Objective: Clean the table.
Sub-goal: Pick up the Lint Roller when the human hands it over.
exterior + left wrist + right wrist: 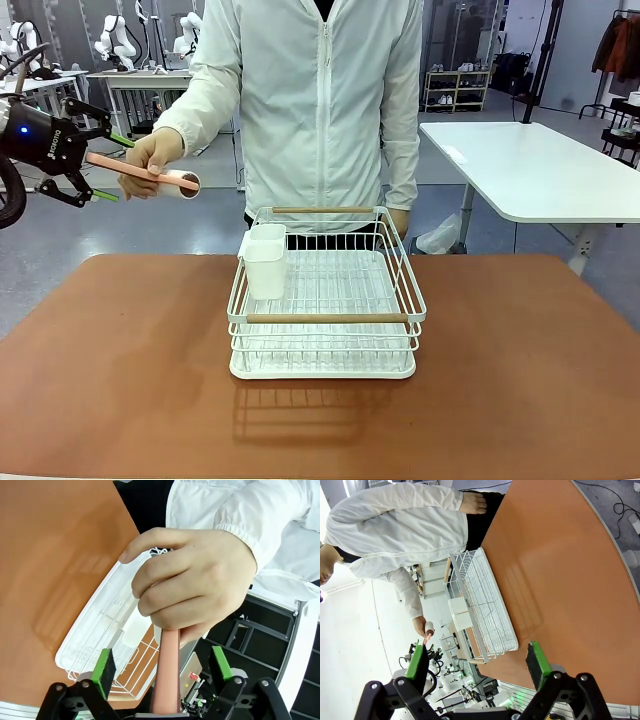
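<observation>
Terracotta table spans the near ground, with a bare top around a white wire rack that sits at the middle toward the far edge. A white cup hangs inside the rack's far left corner. The rack has wooden bars front and back.

The right gripper is spread wide with nothing between its green pads. In its wrist view it looks down along the table and the rack from high up.

The left gripper is raised at the left side of the front view, well above table height. Its fingers are spread on either side of the handle of a pink roller. In the left wrist view there are gaps on both sides, so the pads are not touching the handle.

The person's hand is wrapped around the same handle just past the fingertips, and the white roll end sticks out beyond the hand. The person, in a white jacket, stands at the far side behind the rack. The other hand is down by the rack's far right corner.

A white table stands behind on the right.
</observation>
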Controlling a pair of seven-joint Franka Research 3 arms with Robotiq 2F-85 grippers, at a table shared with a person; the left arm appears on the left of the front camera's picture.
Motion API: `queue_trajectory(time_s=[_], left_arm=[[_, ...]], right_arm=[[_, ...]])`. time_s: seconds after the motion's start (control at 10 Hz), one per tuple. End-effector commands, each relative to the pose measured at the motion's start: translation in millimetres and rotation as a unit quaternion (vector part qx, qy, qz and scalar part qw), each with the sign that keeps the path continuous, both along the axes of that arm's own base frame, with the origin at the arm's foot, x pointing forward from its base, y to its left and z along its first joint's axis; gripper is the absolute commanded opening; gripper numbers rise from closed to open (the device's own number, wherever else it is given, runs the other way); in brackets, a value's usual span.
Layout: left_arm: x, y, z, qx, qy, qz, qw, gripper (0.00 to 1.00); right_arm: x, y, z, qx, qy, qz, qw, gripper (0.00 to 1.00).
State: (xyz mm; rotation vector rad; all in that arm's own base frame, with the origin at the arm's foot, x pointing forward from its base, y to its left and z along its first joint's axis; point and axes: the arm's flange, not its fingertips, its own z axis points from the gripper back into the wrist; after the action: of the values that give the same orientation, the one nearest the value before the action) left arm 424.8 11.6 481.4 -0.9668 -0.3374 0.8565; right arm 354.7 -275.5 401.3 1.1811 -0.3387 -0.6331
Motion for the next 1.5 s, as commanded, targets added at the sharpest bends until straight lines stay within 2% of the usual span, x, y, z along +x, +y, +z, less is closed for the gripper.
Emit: queue_trajectory(time_s=[0.0,0.2,0.3,0.4,0.5,0.6,0.7,0.8,0.9,1.0,1.2,1.3,1.4], left_arm=[[7.1,-0.4,-5.0,0.004,-0.023,0.010,1.000,0.78],[7.6,0.7,-5.4,0.004,-0.022,0.011,1.000,0.58],[7.6,1.2,-4.9,0.000,-0.021,0.010,1.000,0.64],[7.4,0.8,-4.9,-0.003,-0.022,0.008,1.000,0.38],[7.1,1.7,-2.9,-0.004,-0.024,0.007,1.000,0.45],[6.4,1.5,-2.0,-0.008,-0.024,0.005,1.000,0.18],[5.9,1.8,-2.1,-0.008,-0.024,0.004,1.000,0.25],[5.7,2.3,-2.1,-0.009,-0.026,0.005,1.000,0.00],[5.1,3.6,-1.1,-0.010,-0.028,0.007,1.000,0.05],[4.4,3.6,-0.8,-0.010,-0.032,0.009,0.999,0.00],[-2.0,8.7,3.2,-0.022,-0.035,0.004,0.999,0.00],[3.5,4.9,4.1,-0.002,-0.007,0.009,1.000,0.00],[3.5,4.9,4.1,-0.002,-0.007,0.009,1.000,0.00]], right_arm=[[-1.4,2.4,5.4,0.009,0.003,-0.002,1.000,1.00],[-1.4,2.4,5.4,0.009,0.003,-0.002,1.000,1.00],[-1.4,2.4,5.4,0.009,0.003,-0.002,1.000,1.00],[-1.4,2.4,5.4,0.009,0.003,-0.002,1.000,1.00],[-1.4,2.4,5.4,0.009,0.003,-0.002,1.000,1.00],[-1.4,2.4,5.4,0.009,0.003,-0.002,1.000,1.00],[-1.4,2.4,5.4,0.009,0.003,-0.002,1.000,1.00],[-1.4,2.4,5.4,0.009,0.003,-0.002,1.000,1.00],[-1.4,2.4,5.4,0.009,0.003,-0.002,1.000,1.00],[-1.4,2.4,5.4,0.009,0.003,-0.002,1.000,1.00],[-1.4,2.4,5.4,0.009,0.003,-0.002,1.000,1.00],[-1.4,2.4,5.4,0.009,0.003,-0.002,1.000,1.00],[-1.4,2.4,5.4,0.009,0.003,-0.002,1.000,1.00]])
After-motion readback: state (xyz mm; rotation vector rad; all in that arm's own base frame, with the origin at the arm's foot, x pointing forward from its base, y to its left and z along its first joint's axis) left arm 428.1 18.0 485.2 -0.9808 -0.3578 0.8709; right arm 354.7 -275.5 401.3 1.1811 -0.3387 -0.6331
